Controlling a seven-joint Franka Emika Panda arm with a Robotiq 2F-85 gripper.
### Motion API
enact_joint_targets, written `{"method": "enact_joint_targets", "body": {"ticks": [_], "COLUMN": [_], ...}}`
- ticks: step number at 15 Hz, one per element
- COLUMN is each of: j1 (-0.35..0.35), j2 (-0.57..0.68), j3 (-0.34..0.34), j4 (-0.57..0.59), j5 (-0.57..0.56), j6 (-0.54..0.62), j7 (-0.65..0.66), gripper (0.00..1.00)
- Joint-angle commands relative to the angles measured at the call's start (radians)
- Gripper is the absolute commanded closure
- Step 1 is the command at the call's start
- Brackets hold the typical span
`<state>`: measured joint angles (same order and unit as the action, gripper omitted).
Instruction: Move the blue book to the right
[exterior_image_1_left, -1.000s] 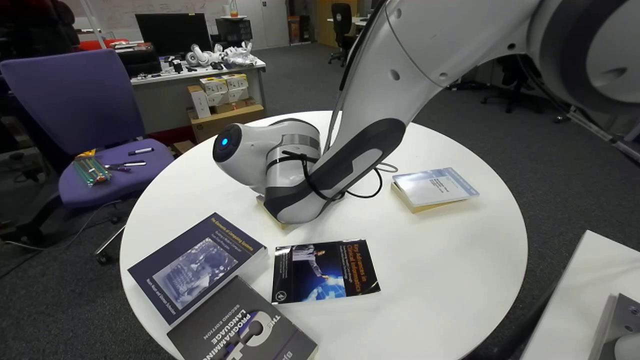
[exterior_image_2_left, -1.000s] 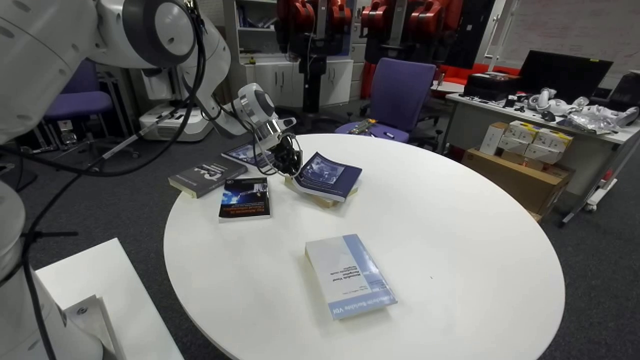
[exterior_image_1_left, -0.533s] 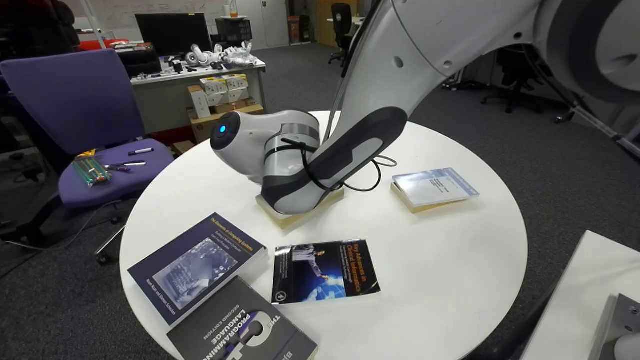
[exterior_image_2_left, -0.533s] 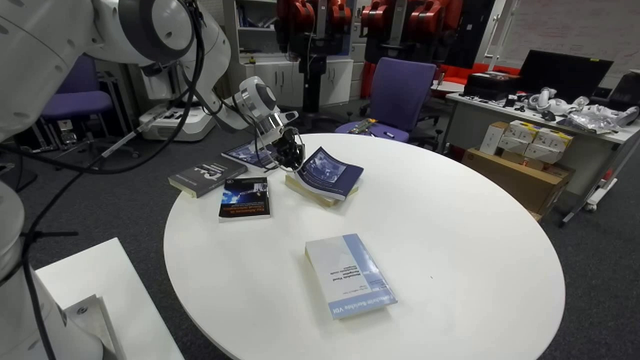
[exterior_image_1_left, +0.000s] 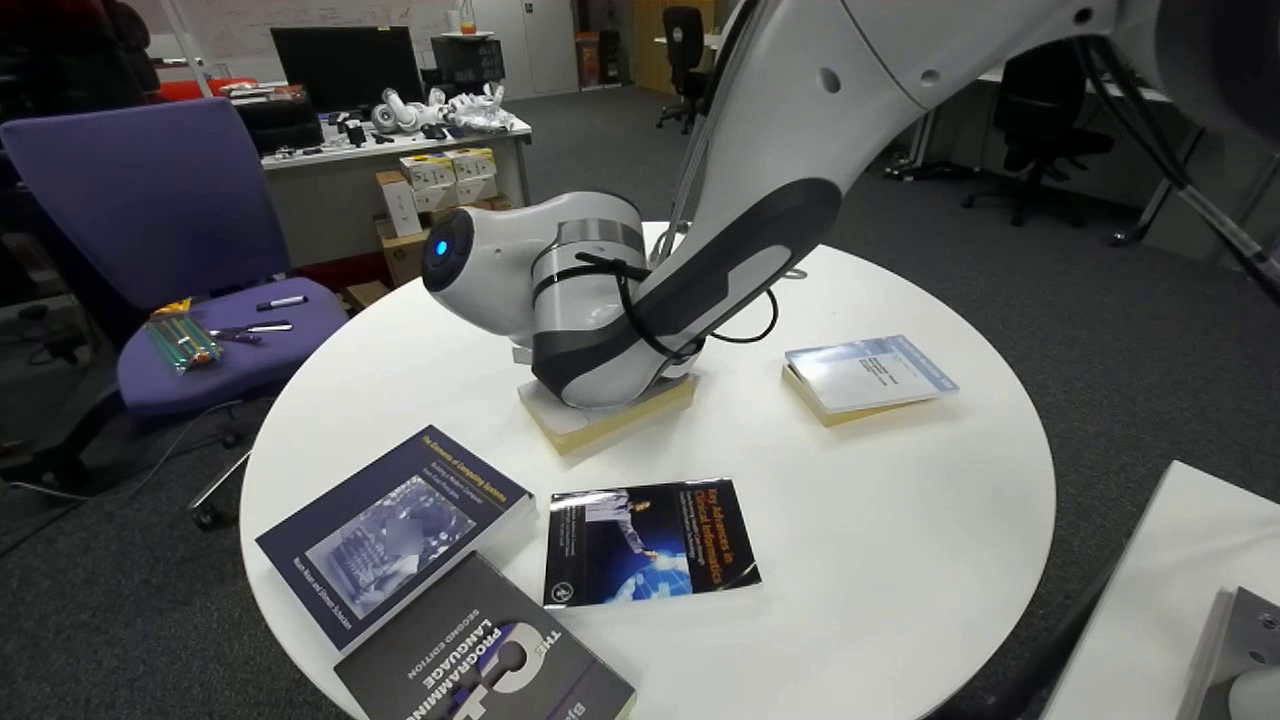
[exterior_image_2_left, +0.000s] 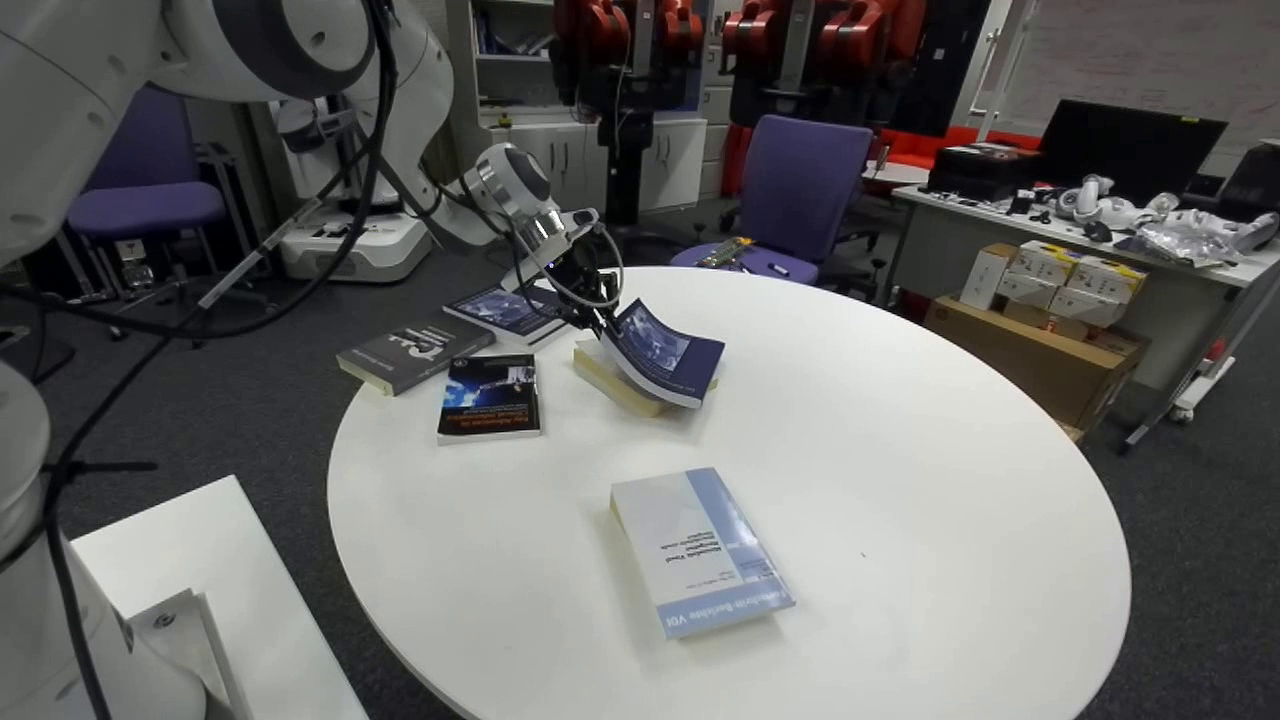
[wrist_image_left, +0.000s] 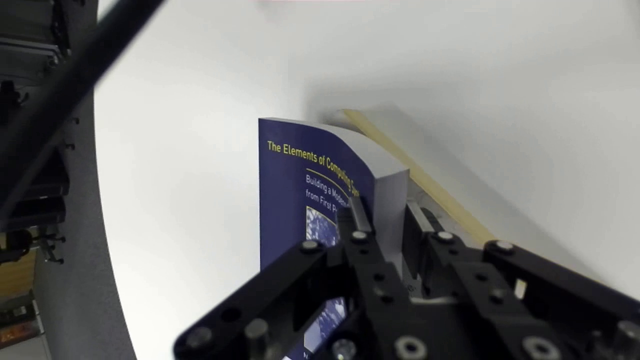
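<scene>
The blue book (exterior_image_2_left: 672, 352), dark blue with a bluish-white picture, is tilted and bent above a thick book with yellowish page edges (exterior_image_2_left: 615, 383). It shows close in the wrist view (wrist_image_left: 280, 210); in an exterior view the arm hides it. My gripper (wrist_image_left: 389, 214) is shut on the blue book's edge, one finger over the cover and one beneath. The gripper also shows in an exterior view (exterior_image_2_left: 600, 318). The far side of the blue book still leans over the yellowish book. A similar dark blue book (exterior_image_1_left: 390, 540) with a bluish picture lies flat on the table.
A grey book (exterior_image_1_left: 500, 650) lies against the similar dark blue book near the table edge (exterior_image_1_left: 262, 590). A black book (exterior_image_1_left: 650, 545) lies beside them. A pale whitish-blue book (exterior_image_2_left: 700, 550) lies apart from the others. A loose cable (exterior_image_2_left: 617, 262) loops beside the wrist.
The arm and gripper have risen a little. The gripped edge of the blue book has come up with it, the book is more tilted, and more of the yellowish book beneath shows.
</scene>
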<state>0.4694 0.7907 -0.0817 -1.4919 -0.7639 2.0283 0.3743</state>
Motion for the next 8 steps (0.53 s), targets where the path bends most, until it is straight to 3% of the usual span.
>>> {"method": "enact_joint_targets", "body": {"ticks": [1,8], "j1": [-0.011,-0.025], "j2": [-0.128,-0.225], "j3": [0.01,0.018], "j4": [-0.149,-0.265], "j5": [-0.09,-0.3], "j6": [-0.065,-0.258], "j7": [-0.04,0.094], "gripper": [0.95,0.95]}}
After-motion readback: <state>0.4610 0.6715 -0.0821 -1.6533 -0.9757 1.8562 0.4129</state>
